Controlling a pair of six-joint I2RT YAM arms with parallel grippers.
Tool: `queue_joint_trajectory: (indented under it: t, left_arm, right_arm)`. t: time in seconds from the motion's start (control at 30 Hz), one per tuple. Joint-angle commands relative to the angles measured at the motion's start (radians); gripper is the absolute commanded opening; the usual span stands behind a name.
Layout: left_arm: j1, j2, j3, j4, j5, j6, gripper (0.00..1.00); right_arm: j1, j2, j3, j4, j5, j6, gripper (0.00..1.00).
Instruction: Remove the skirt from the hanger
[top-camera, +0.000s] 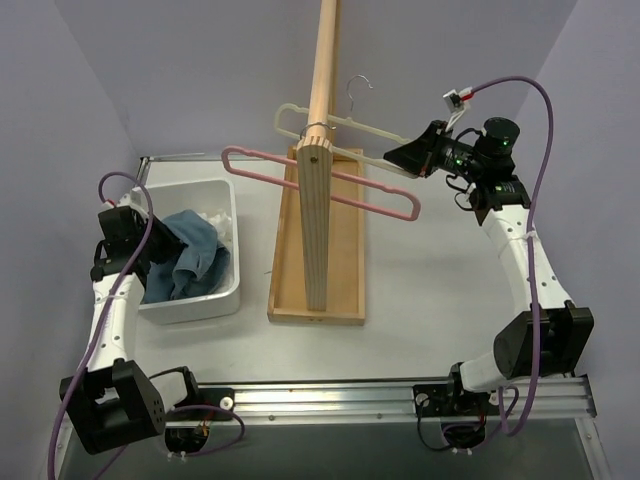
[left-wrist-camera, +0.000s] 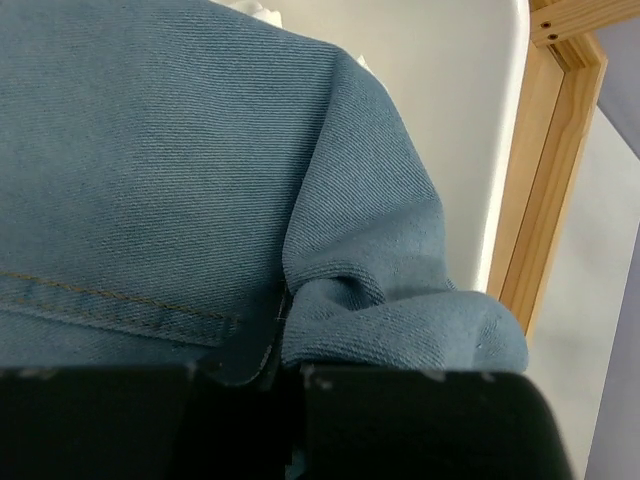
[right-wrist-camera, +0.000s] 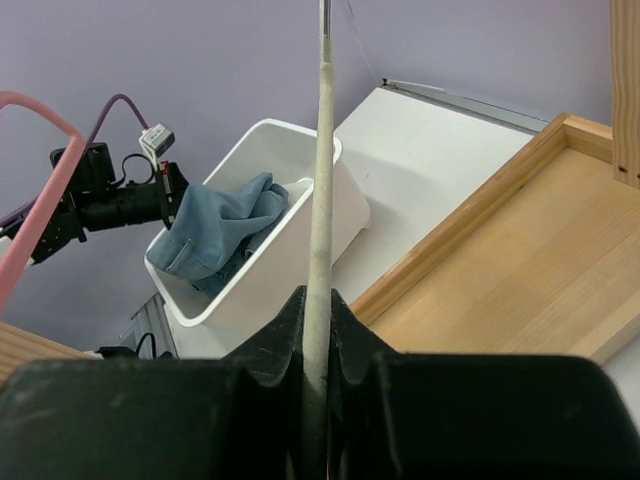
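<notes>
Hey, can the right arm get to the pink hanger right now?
Probably not yet: the right gripper is shut on the off-white hanger. If it let go, the near end of the pink hanger hangs bare close by, with nothing in between.

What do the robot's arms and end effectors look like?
The left arm and right arm both have white links, chunky black joint housings and a looping purple cable. The left end effector and right end effector have matte black fingers. No markings are readable.
</notes>
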Motion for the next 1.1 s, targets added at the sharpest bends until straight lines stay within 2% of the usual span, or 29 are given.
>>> queue_joint_trajectory:
  t: [0.0,0.2,0.23,0.27,0.33,0.37,0.4,0.47,0.5,0.57,0.6,0.73,1.07]
  left_arm:
    - [0.001,0.021,-0.023,0.124,0.048,-0.004,0.02]
    - [0.002,0.045,-0.088,0.144,0.082,-0.004,0.02]
    - [0.002,0.042,-0.089,0.144,0.083,-0.004,0.05]
    - [0.002,0.037,-0.088,0.142,0.082,-0.004,0.14]
    - [0.001,0.013,-0.071,0.135,0.068,0.002,0.46]
    - [-0.001,0.002,-0.057,0.118,0.053,0.019,0.67]
    - [-0.002,-0.021,-0.042,0.08,0.007,0.025,0.78]
    - [-0.004,-0.043,0.004,0.046,-0.031,0.042,0.91]
    - [-0.008,-0.058,0.018,0.015,-0.047,0.044,0.94]
    - [-0.019,-0.078,0.041,0.003,-0.091,0.021,1.0]
    - [-0.022,-0.081,0.049,0.0,-0.097,0.015,0.94]
    - [-0.039,-0.07,0.118,-0.029,-0.13,0.005,0.94]
    - [-0.056,-0.069,0.248,-0.099,-0.197,-0.038,0.94]
  right_arm:
    - [0.019,0.024,0.011,0.108,-0.056,0.009,0.0]
    - [0.082,0.075,0.091,0.047,-0.045,-0.035,0.0]
    - [0.091,0.087,0.109,0.027,-0.04,-0.052,0.0]
    - [0.108,0.096,0.16,0.0,-0.037,-0.071,0.0]
    - [0.123,0.124,0.212,-0.072,-0.037,-0.12,0.0]
    - [0.129,0.136,0.267,-0.094,-0.04,-0.132,0.0]
    - [0.138,0.15,0.292,-0.121,-0.046,-0.14,0.0]
    - [0.143,0.188,0.341,-0.145,-0.066,-0.148,0.0]
    - [0.148,0.202,0.39,-0.172,-0.068,-0.154,0.0]
    - [0.152,0.237,0.425,-0.175,-0.089,-0.146,0.0]
    - [0.155,0.245,0.442,-0.185,-0.092,-0.145,0.0]
    - [0.175,0.271,0.504,-0.185,-0.091,-0.138,0.0]
    - [0.227,0.273,0.533,-0.099,-0.102,-0.086,0.0]
